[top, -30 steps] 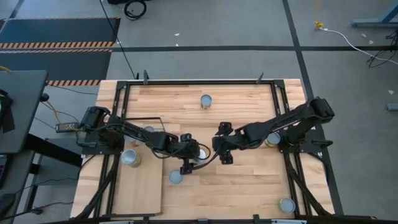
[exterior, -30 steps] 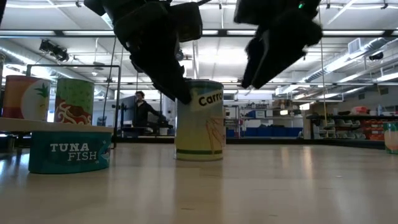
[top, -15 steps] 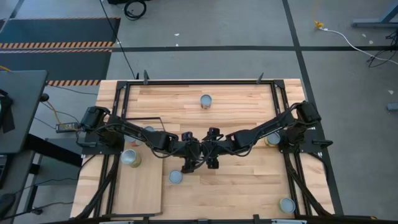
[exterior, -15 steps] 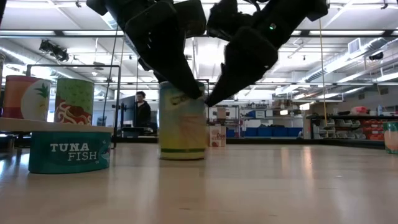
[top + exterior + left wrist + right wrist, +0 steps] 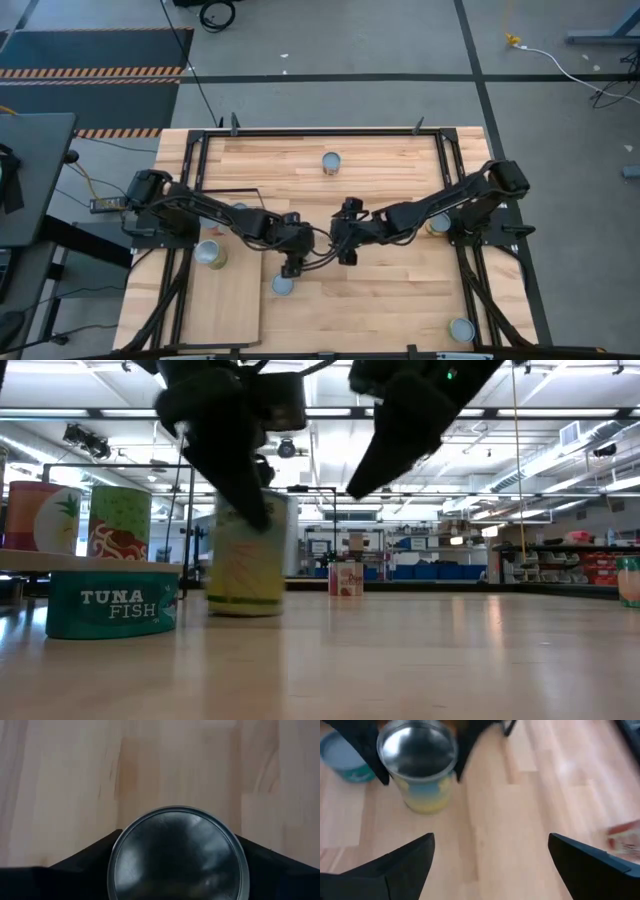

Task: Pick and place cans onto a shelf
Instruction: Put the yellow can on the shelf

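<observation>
Overhead arrangement: the left gripper (image 5: 293,243) reaches to the middle of the table (image 5: 390,300), its two fingers (image 5: 85,857) clamped on either side of a yellow-labelled can (image 5: 247,555). In the left wrist view this can's grey lid (image 5: 178,854) sits squarely between the dark fingers. In the low view the can appears slightly blurred, at or just above the tabletop; whether it touches the wood cannot be told. The right gripper (image 5: 343,238) hangs just beside it on the right, jaws spread wide and holding nothing; its wrist view looks down on the gripped can (image 5: 420,767) with bare planks between its own fingers (image 5: 395,865). A teal tuna tin (image 5: 112,603) stands near the gripped can, toward the shelf (image 5: 225,300). Three cans (image 5: 85,520) stand on the shelf at the left. Further cans stand apart: one at the far edge (image 5: 331,162), one beside the right arm (image 5: 437,225), one at the near right corner (image 5: 461,330).
</observation>
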